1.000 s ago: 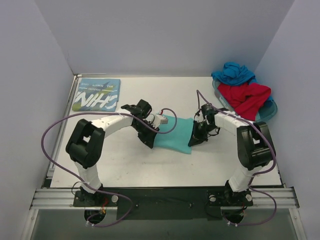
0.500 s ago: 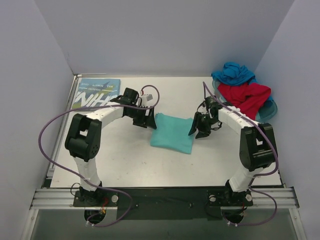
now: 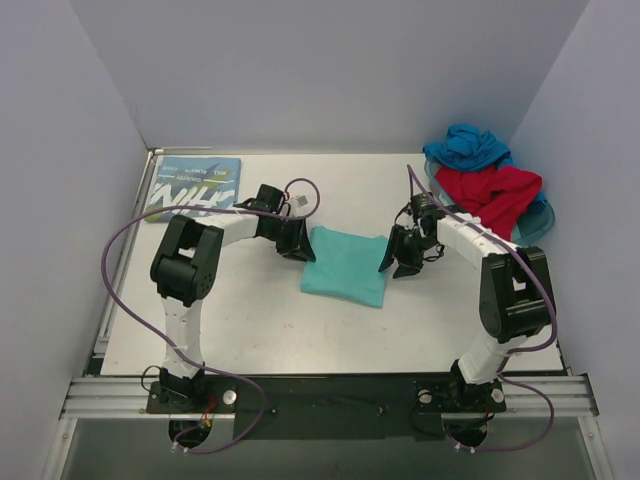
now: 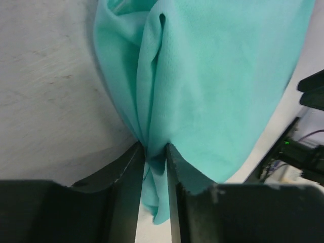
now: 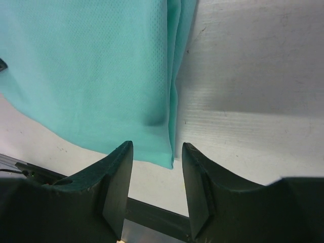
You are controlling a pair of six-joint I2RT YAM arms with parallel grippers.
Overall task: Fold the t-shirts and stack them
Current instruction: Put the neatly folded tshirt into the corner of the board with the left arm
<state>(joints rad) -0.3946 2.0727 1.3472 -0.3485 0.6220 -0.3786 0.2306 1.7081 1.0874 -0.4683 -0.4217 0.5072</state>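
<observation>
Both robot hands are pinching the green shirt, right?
Not quite. The left hand is pinching the green shirt, but the right hand is open, with its two fingers apart and the shirt's edge lying loose just beyond them. The right wrist view shows this.

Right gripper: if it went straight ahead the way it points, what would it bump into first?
Probably the mint-green shirt. Its folded edge lies just ahead of the open right gripper, flat on the table, though depth is hard to judge.
</observation>
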